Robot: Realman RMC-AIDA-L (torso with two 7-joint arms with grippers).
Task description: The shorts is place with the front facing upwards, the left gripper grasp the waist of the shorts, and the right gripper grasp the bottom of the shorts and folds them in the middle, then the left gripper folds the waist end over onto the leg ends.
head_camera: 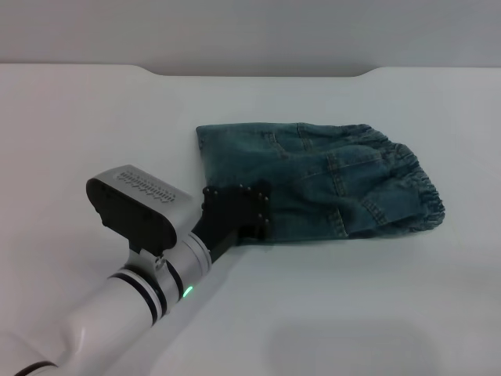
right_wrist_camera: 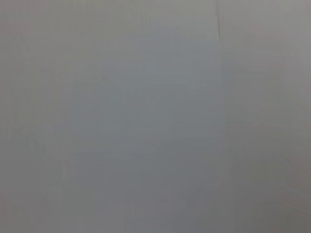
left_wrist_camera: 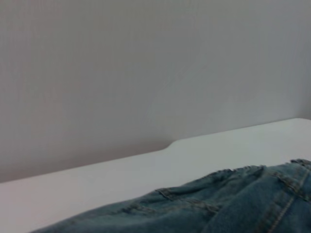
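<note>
Blue denim shorts [head_camera: 329, 180] lie doubled over lengthwise on the white table. The puckered elastic waist [head_camera: 411, 184] is at the right end. The straight leg ends [head_camera: 207, 149] are at the left end. My left gripper [head_camera: 254, 223], a black claw on a silver arm, moves above the near left corner of the shorts, at the leg-end side, and covers that corner. The left wrist view shows the denim [left_wrist_camera: 233, 204] close below the camera. My right gripper is out of view; the right wrist view shows only a plain grey surface.
The white table [head_camera: 352, 313] spreads wide on all sides of the shorts. Its far edge [head_camera: 258, 74] has a shallow recessed stretch, with a grey wall behind it. My left arm [head_camera: 117, 313] comes in from the near left corner.
</note>
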